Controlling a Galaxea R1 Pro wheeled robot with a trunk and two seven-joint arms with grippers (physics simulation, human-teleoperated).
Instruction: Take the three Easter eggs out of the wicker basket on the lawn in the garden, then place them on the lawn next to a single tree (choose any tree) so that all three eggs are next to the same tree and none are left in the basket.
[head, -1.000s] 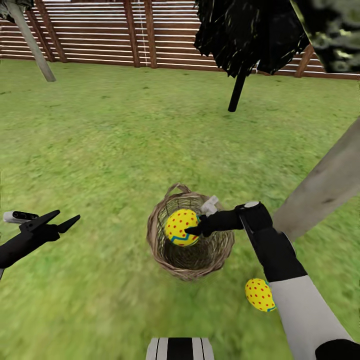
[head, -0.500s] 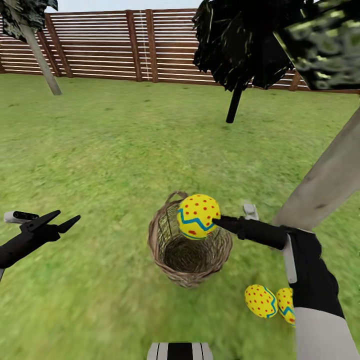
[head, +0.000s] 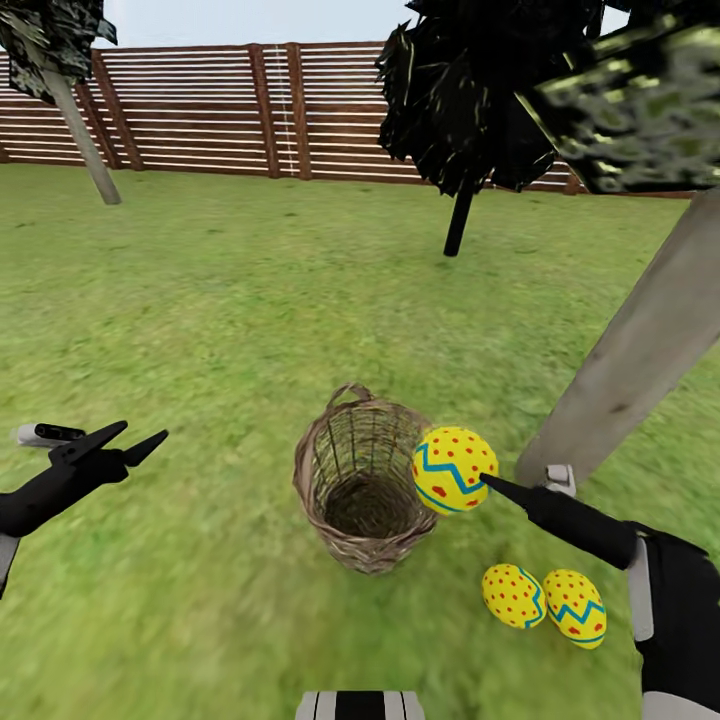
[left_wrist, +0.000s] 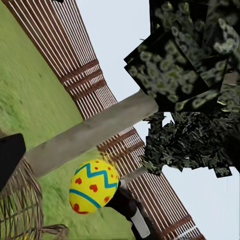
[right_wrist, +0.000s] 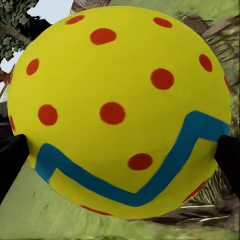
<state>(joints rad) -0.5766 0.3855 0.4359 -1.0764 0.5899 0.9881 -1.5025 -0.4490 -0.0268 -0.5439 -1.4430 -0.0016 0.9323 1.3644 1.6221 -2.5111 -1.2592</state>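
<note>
Two smooth eggs beside woven basket

The right gripper reached forward from a black-sleeved forearm, its fingers closed on an egg held off the ground. The left gripper hung out wide, fingers parted, holding nothing.

No text, label, brand, number or sign can be read anywhere in these views (the Easter eggs carry only blue zigzags and bands and red dots and hearts, and the fence has plain slats).
</note>
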